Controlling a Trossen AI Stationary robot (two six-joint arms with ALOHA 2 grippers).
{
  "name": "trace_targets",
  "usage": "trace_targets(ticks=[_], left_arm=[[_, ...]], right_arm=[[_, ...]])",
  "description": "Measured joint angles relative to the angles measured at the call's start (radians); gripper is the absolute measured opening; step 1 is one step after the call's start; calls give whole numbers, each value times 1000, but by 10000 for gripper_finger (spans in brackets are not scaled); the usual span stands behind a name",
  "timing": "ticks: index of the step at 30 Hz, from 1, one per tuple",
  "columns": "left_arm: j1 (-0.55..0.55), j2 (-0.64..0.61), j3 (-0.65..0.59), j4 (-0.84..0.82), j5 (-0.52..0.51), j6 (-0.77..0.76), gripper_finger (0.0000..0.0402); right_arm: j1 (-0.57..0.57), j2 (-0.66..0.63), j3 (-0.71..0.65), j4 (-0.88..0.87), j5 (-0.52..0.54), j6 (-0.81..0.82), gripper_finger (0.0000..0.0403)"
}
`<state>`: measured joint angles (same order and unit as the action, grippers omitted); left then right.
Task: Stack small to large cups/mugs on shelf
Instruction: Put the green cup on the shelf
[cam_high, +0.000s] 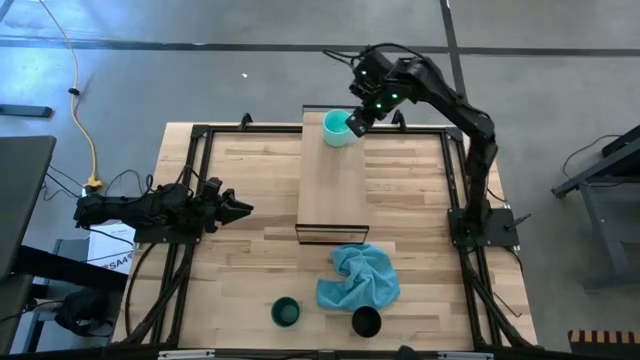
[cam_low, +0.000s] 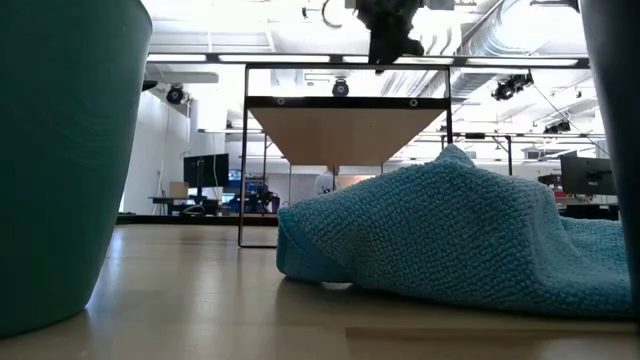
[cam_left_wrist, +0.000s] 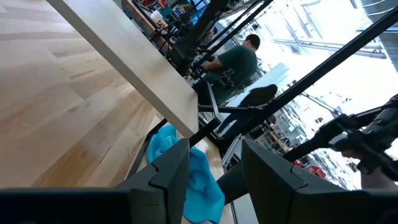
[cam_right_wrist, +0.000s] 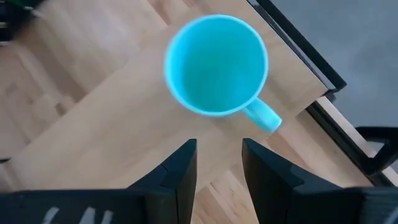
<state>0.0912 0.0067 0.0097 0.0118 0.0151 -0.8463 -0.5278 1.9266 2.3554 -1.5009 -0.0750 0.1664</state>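
The light turquoise mug stands upright on its base at the far end of the shelf, its handle pointing toward my right gripper. My right gripper hovers open just above and beside the mug, touching nothing. The dark green cup and the black cup stand on the tabletop near its near edge. In the low view the green cup fills the left side. My left gripper waits open over the table's left part.
A soft blue cloth lies crumpled on the tabletop between the shelf's near end and the two cups. Dark frame rails run along the table's sides. A person in a green shirt sits in the room beyond the table.
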Motion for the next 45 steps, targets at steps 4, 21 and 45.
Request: trace_targets(ticks=[4, 21, 45], left_arm=[[0, 0, 0, 0, 0, -1, 136], [0, 0, 0, 0, 4, -105, 136], [0, 0, 0, 0, 8, -144, 136]], right_arm=[[21, -61, 0, -2, 0, -15, 119], [127, -306, 1, 7, -30, -191, 119], [393, -474, -3, 97, -53, -227, 119]])
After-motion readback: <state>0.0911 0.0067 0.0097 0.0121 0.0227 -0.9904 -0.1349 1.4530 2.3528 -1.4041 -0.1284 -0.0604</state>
